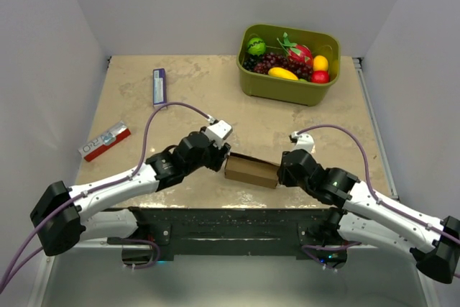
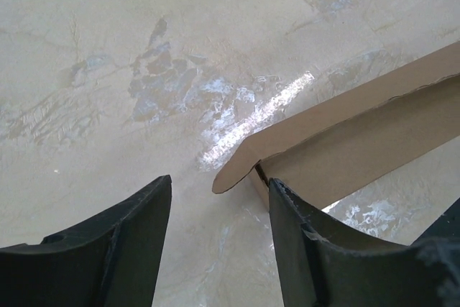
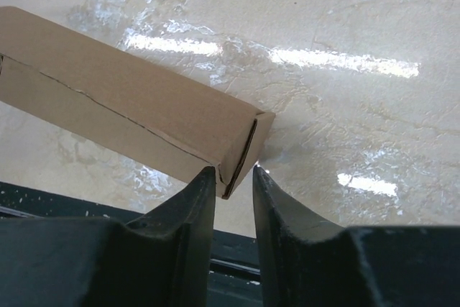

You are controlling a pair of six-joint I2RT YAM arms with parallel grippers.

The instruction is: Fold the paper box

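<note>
Closest to the right wrist lens, the right fingers (image 3: pixel 205 195) are standing only a slit apart, tips pointing down toward the worktop (image 3: pixel 345 120). The lower end corner of the paper box (image 3: pixel 129 98) is sitting in that slit. One finger is lying against the carton's long side while a sliver of bright worktop is showing beside the other, so they are not clamping it from both sides. This view is also showing the end flap here gaping slightly along its seam. In the left wrist view, the left fingers (image 2: pixel 147 210) are standing wide apart. The box's other end is poking into the gap close beside one finger, with a rounded flap jutting out loose; I cannot tell whether they are touching. Only the top view is showing the whole layout. Both arms are reaching low and forward from their bases, wrists angling inward, meeting the brown carton from opposite ends. The carton is lying slightly askew near the worktop's front edge, just beyond the black base plate (image 1: pixel 230 231). Well apart from it, a red-and-white box (image 1: pixel 105 141) and a slim purple-and-white box (image 1: pixel 159 85) are lying to the left, and a green bin (image 1: pixel 284 90) of fruit is sitting at the far right.
</note>
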